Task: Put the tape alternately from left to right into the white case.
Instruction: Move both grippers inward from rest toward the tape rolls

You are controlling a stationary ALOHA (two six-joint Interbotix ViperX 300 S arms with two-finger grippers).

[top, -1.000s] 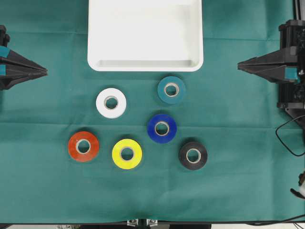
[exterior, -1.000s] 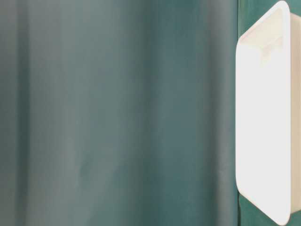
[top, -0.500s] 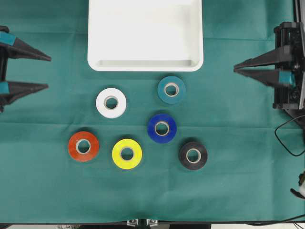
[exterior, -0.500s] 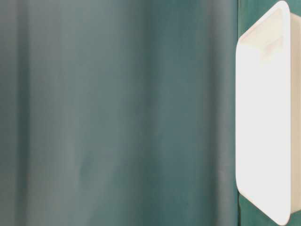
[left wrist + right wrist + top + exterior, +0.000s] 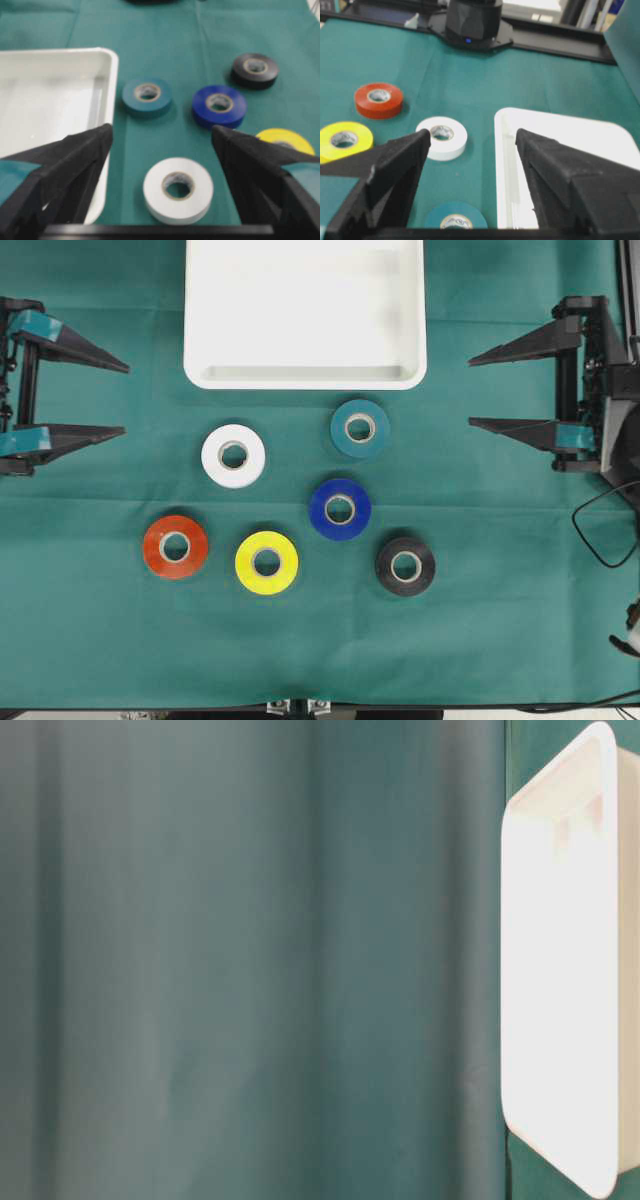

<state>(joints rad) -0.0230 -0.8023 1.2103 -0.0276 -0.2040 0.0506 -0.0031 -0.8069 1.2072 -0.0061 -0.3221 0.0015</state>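
Observation:
Several tape rolls lie flat on the green cloth: white (image 5: 233,456), teal (image 5: 360,428), blue (image 5: 340,509), red (image 5: 175,547), yellow (image 5: 267,563) and black (image 5: 406,566). The white case (image 5: 305,378) sits at the back centre with nothing in it. At the left edge my left gripper (image 5: 126,399) stands open and holds nothing; its wrist view has the white roll (image 5: 178,190) between the fingers' lines. My right gripper (image 5: 470,392) is open at the right edge, also with nothing in it, facing the teal roll (image 5: 455,217) and the case rim (image 5: 502,150).
Green cloth covers the whole table. A black cable (image 5: 600,530) loops at the right edge beside the right arm's base. The table-level view is mostly blurred green cloth, with the case (image 5: 560,970) at its right side.
Both grippers went from shut to wide open. Each has also come a little inward toward the middle. The rolls and the case have not moved.

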